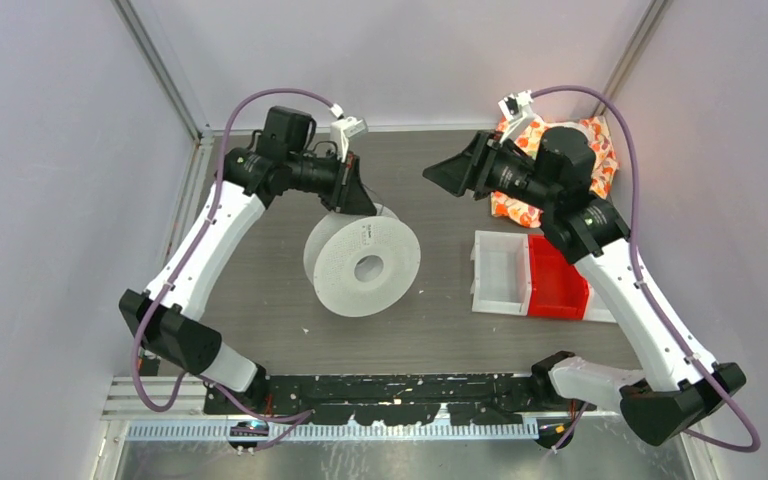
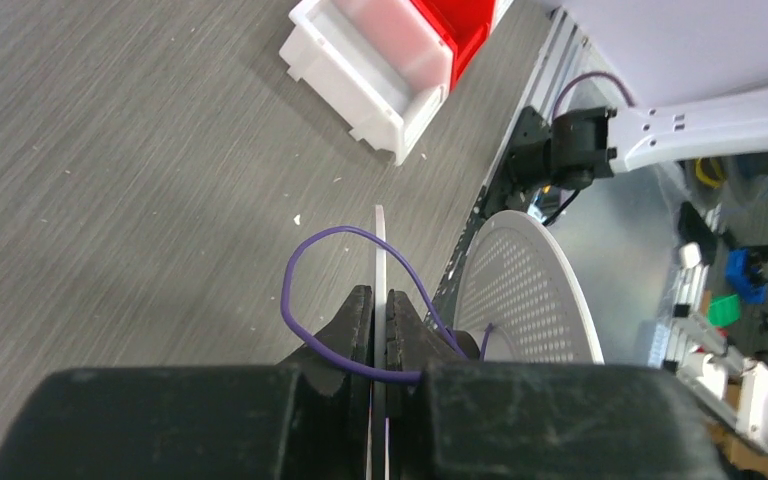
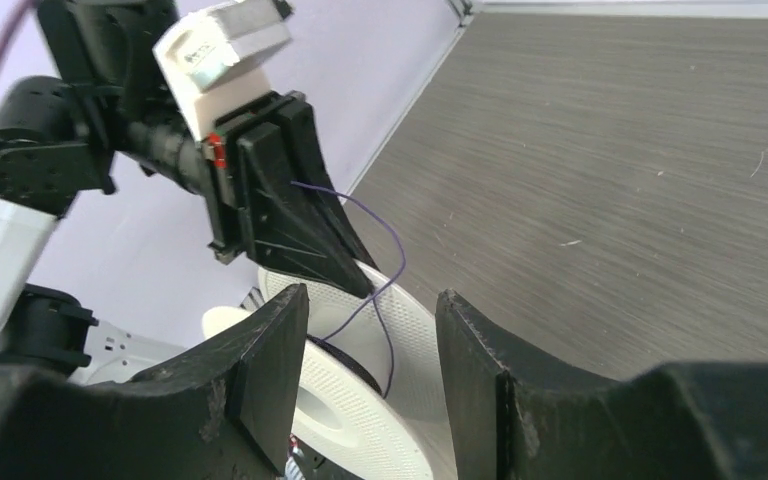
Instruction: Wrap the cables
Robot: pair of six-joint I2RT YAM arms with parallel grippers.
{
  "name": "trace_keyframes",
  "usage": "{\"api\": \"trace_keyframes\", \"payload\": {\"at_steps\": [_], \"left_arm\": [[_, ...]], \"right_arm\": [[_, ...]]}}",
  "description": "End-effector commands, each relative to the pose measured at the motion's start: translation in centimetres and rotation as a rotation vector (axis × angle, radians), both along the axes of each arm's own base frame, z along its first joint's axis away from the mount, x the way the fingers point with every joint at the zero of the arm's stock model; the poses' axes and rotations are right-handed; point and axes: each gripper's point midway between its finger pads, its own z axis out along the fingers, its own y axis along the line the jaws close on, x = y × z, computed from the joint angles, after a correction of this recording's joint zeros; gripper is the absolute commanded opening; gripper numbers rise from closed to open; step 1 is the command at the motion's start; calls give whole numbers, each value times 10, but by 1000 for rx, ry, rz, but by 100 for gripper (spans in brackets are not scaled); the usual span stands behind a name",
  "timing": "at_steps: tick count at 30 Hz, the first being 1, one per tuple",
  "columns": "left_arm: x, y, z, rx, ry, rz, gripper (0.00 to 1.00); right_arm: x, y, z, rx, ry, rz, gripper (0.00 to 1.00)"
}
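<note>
Left gripper (image 2: pixel 380 300) pinched shut on the thin rim of the spool (image 1: pixel 362 262), purple cable (image 2: pixel 345 229) looping slack over its jaws; right gripper (image 3: pixel 372 297) spread and empty just across, so best it takes the loop gently, keeps light tension, and lays turns between the rims.

**Cable ends out of sight**

In the left wrist view the cable (image 2: pixel 345 230) loops out from the left gripper (image 2: pixel 378 295). Where its ends go cannot be told, and the lower edge cuts off the gripper body. From above the cable is too thin to make out. In the right wrist view it drops between the flanges of the spool (image 3: pixel 360 420) and is lost. The right gripper (image 3: pixel 372 297) covers part of the spool. The right arm hides much of the cloth (image 1: pixel 605 150) and part of the red bin (image 1: pixel 550 280).
</note>
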Motion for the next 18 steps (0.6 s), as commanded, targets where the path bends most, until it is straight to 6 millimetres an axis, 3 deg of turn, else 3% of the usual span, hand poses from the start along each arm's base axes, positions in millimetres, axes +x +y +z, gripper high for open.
{"api": "trace_keyframes", "payload": {"at_steps": [1,6,13,15,18], "left_arm": [[-25,-2,27,20,-123,-114,1],[-44,0,29,65,-395,-211,1],[-38,15,51,85,-693,-167,1],[-38,17,52,104,-716,-176,1],[-39,17,54,105,-722,-191,0]], "right_arm": [[10,5,8,-10,-45,-21,55],[2,-3,-16,-77,10,-28,55],[-15,-28,-51,-191,46,-98,55],[-20,-26,-53,-179,48,-79,55],[-30,-8,-43,-86,30,26,55]]}}
